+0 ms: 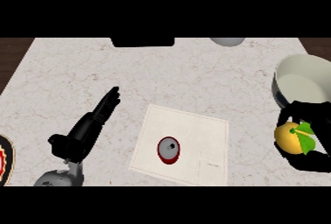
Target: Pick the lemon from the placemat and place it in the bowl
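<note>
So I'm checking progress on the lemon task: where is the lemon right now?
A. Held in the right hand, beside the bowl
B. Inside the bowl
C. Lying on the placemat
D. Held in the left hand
A: the right hand curls round the lemon just below the bowl, off the placemat, where only a small red object lies; the left hand is open.

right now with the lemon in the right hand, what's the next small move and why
Probably carry it a little further up the view, over the bowl, before letting go. The right hand is curled round the lemon, already off the placemat, but the lemon shows just below the bowl's rim rather than above its opening.
</note>
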You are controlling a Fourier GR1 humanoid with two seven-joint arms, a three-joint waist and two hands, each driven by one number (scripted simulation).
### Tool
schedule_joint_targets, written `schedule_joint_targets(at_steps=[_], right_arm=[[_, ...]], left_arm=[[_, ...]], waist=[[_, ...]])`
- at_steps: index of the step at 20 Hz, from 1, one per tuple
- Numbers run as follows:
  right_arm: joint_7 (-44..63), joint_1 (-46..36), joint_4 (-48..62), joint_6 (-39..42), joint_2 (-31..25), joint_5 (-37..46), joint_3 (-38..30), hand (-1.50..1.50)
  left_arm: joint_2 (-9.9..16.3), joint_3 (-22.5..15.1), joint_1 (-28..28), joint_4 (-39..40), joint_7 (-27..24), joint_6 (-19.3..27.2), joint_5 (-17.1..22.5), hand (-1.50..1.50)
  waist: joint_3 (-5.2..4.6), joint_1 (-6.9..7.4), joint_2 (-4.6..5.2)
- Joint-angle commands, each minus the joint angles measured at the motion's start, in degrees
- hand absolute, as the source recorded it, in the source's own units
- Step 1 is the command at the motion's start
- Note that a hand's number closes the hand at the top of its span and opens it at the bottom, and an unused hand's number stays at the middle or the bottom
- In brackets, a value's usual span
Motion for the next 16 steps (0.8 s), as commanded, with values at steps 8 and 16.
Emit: schedule_joint_targets(at_steps=[8,16], right_arm=[[0.4,-6.5,7.2,5.3,-2.7,-11.1,-18.3,1.50],[-9.8,-18.8,30.6,-10.1,-2.2,2.8,-16.9,1.50]], left_arm=[[-1.7,-0.5,-0.3,2.4,-2.5,-0.9,-1.0,0.00],[-0.3,0.4,-2.3,-1.2,2.3,-2.3,-0.2,0.00]], waist=[[0.00,1.77,0.42],[0.04,2.81,0.60]])
